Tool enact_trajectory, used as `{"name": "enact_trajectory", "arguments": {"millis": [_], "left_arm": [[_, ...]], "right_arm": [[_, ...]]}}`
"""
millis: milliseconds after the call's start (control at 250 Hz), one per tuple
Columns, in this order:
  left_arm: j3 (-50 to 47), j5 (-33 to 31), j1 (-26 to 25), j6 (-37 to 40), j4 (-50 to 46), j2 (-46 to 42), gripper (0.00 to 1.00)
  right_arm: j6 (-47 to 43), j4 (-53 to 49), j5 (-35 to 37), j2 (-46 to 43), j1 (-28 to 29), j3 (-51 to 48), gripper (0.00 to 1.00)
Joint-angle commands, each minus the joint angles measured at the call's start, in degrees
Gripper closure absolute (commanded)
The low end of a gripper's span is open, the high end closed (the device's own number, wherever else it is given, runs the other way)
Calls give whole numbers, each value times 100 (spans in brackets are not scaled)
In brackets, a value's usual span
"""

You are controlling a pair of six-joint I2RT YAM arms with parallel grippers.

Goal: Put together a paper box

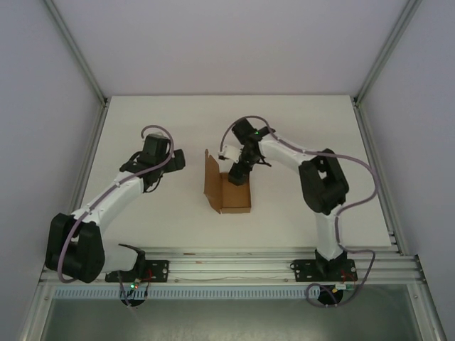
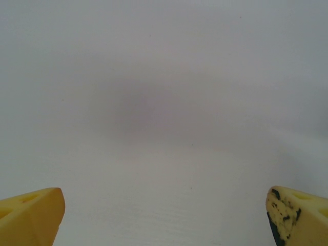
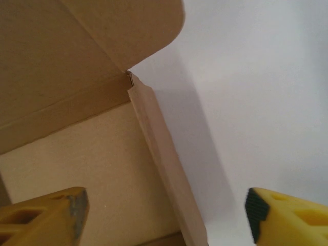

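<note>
box [image 1: 229, 192]: mid-table [image 1: 178, 121], lid flap [image 1: 211, 176] upright; right gripper [image 3: 164, 215]: fingers wide apart astride box's side wall [image 3: 163, 169], gripping nothing; left gripper [image 2: 164, 210]: wide apart, empty, over bare table, near box

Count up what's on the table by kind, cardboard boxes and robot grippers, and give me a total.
paper box: 1
grippers: 2 (left gripper, right gripper)
Total: 3
</note>
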Motion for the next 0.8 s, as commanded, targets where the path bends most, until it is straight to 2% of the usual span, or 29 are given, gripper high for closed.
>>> {"name": "enact_trajectory", "arguments": {"millis": [0,52,100,124,228,296,452,660,732,795], "left_arm": [[3,-145,59,-164,106,-259,0],[1,-179,58,-151,94,-279,0],[-5,-280,64,-184,88,-310,0],[-10,-294,69,-185,101,-322,0],[11,-346,65,-199,71,-349,0],[47,-355,69,-234,54,-349,0],[148,-324,66,-261,-17,-339,0],[218,-285,67,-240,-11,-353,0],[193,-194,69,-156,55,-348,0],[170,-26,65,-83,142,-310,0]], "right_arm": [[-332,-537,317,252,99,288,29],[-109,-346,379,331,118,297,44],[208,-30,564,338,137,215,62],[338,110,634,324,152,156,67],[873,724,841,88,181,-266,70],[1411,1219,1101,-180,189,-671,78],[3027,1964,1800,-753,239,-1541,88],[5752,2036,3180,-1411,423,-2535,89],[6790,1885,3363,-1568,516,-2847,88],[7302,1926,3184,-1685,631,-3140,88]]}}
